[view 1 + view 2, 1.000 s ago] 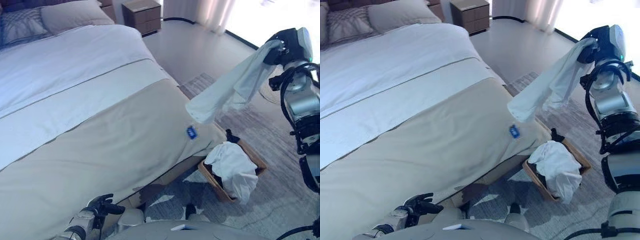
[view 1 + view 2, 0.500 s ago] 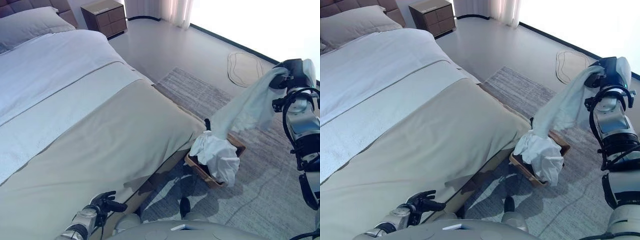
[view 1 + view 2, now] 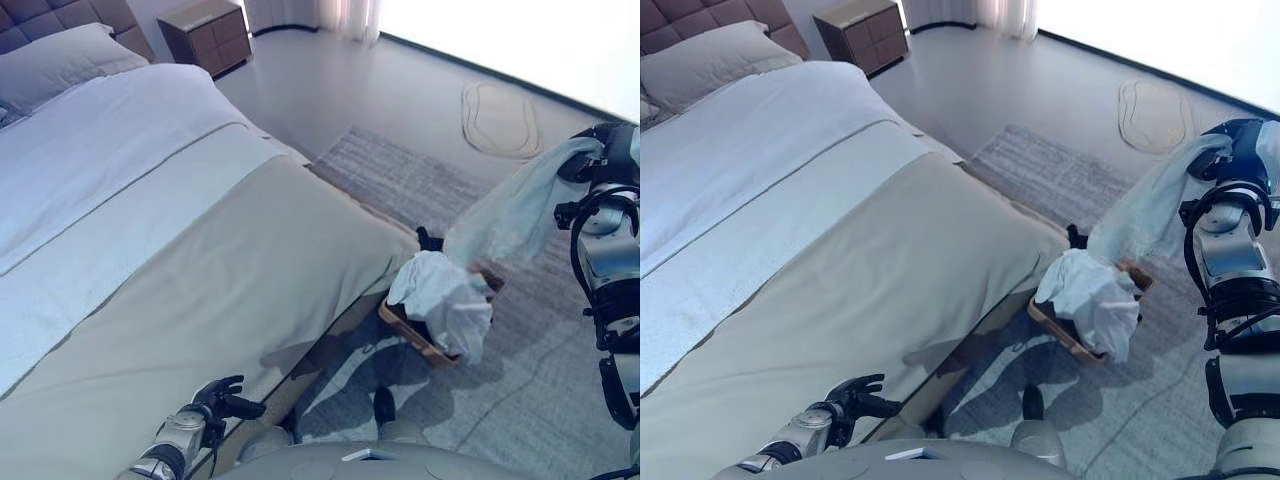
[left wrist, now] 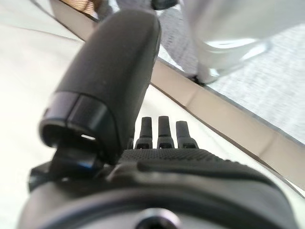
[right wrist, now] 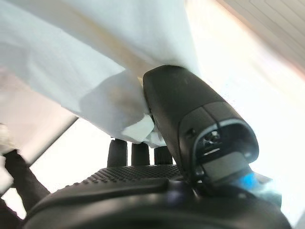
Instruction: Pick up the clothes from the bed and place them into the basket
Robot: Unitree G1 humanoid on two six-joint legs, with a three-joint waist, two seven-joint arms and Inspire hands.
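At the foot of the bed (image 3: 200, 250), in the left eye view, a wicker basket (image 3: 415, 335) sits on the grey rug (image 3: 520, 370), close to the bed's corner. A white garment (image 3: 445, 300) is heaped in it and spills over the rim. Raised over the rug to the right, the right hand (image 3: 590, 160) has its fingers clenched on a pale cloth (image 3: 510, 215), which hangs down slantwise, its lower end reaching the heap in the basket. The left hand (image 3: 222, 398) shows low at the bed's near edge, fingers loosely spread and holding nothing. A pillow (image 3: 60, 70) lies at the head of the bed, a wooden nightstand (image 3: 205, 35) stands beyond it, and a small oval mat (image 3: 500, 105) lies on the floor further off.

The right eye view gives the same scene, with more of the right arm visible below the hand.

The left wrist view shows what the head views cannot: the left hand's fingers (image 4: 159, 131) straight, the thumb standing up, nothing between them, with the beige bedspread and the bed's edge beyond.

The right wrist view shows the grasp from close by: the pale cloth bunched and pinched between the thumb and the fingers (image 5: 138, 155), spreading out past them.
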